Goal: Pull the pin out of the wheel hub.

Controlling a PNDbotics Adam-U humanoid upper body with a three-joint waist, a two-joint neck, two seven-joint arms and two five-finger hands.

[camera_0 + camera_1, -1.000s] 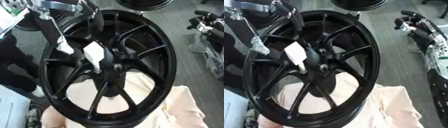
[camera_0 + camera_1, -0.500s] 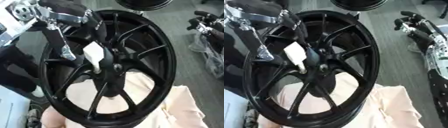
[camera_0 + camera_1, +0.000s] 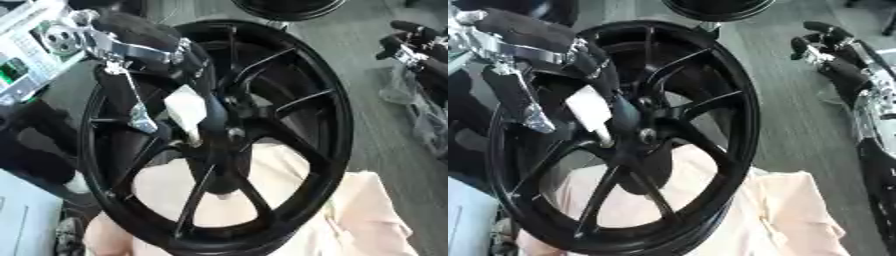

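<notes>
Gripping pin at wheel hub, left robot hand; right robot hand idle, curled, clear of rim.

I can read no text anywhere. The white tag at the wheel hub looks blank to me, and the silver panel on my left arm shows only blurred, unreadable marks.
</notes>
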